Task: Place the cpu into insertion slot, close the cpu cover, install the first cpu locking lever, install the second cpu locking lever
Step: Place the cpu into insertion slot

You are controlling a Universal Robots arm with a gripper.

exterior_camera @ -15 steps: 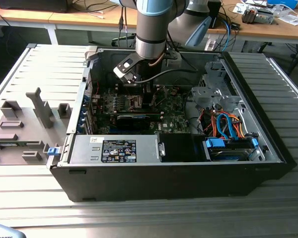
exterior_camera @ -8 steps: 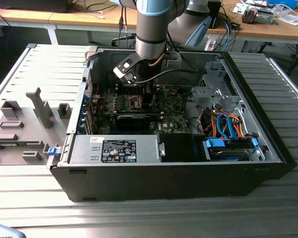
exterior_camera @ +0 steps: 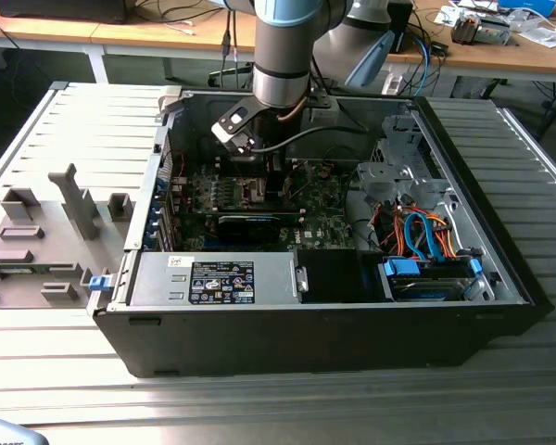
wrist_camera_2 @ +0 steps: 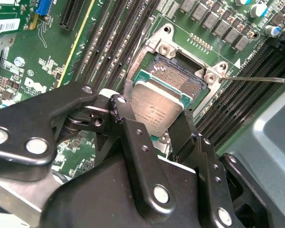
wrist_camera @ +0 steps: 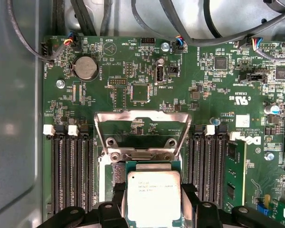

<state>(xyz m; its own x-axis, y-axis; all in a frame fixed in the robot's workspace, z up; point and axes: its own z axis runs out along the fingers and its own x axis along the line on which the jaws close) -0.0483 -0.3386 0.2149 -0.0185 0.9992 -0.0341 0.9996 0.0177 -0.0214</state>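
In both wrist views the claw (wrist_camera_2: 156, 124) is partly closed, its two black fingers (wrist_camera_2: 129, 124) clamping opposite edges of the cpu (wrist_camera_2: 156, 107). The chip is held flat, silvery face up, with its green underside edge showing along the far rim.

Just past and below the chip lies the insertion slot (wrist_camera_2: 178, 76). Its dark pin field is bare beyond the cpu's far edge, so the chip sits over the near part of the socket, a little toward the claw side. The chip's edges run close to square with the socket's rim. Whether it already touches the socket cannot be told.

In the first wrist view the cpu cover (wrist_camera: 142, 115) stands swung open beyond the chip (wrist_camera: 153, 197), with the board visible through its window. Long black memory slots (wrist_camera: 69, 175) flank the socket on both sides. A thin metal rod (wrist_camera_2: 261, 79) juts out just beside the socket's corner.

Farther off, the exterior view shows the arm (exterior_camera: 283, 56) reaching down into the open computer case (exterior_camera: 500, 278), which lies on the grey ribbed surface (exterior_camera: 278, 399).
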